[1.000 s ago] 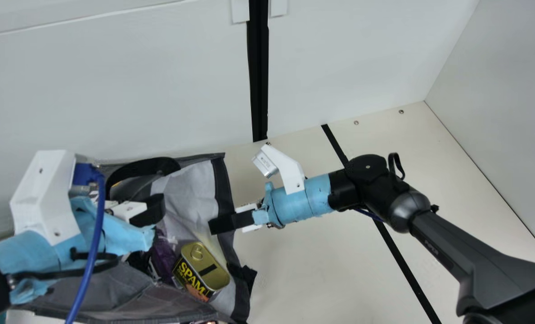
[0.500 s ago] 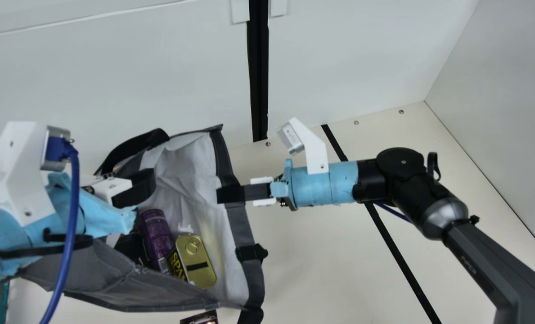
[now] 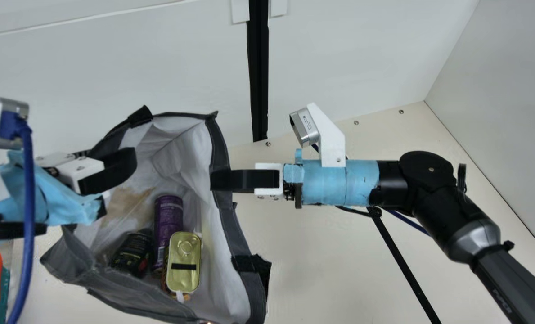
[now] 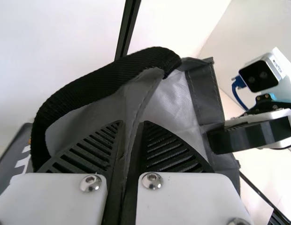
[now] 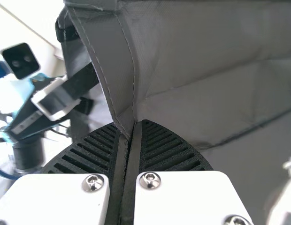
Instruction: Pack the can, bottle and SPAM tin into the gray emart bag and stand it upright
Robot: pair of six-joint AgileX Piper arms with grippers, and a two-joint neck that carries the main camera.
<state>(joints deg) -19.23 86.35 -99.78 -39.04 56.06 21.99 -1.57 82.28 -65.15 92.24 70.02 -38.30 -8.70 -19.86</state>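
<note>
In the main view my left gripper (image 3: 114,173) pinches the left rim of the gray bag (image 3: 227,211); my right gripper (image 3: 215,180) pinches its right rim. The bag's mouth stands wide between them, facing the camera. Inside lie a dark bottle (image 3: 133,252), a purple can (image 3: 168,216) beside it, and the SPAM tin (image 3: 184,263) against the can. In the left wrist view the left gripper (image 4: 131,154) is shut on the gray cloth beside a black handle (image 4: 96,84). The right wrist view has the right gripper (image 5: 131,150) shut on the bag's edge (image 5: 112,61).
A teal basket (image 3: 2,288) with an orange handle stands at the lower left. White walls rise behind the bag and at the right. Cream table surface (image 3: 330,252) with a black strip lies right of the bag, below the right arm.
Both grippers have moved up, the right one a little more than the left. The bag's mouth has widened and its rim risen; the can, bottle and tin inside have come into clearer view.
</note>
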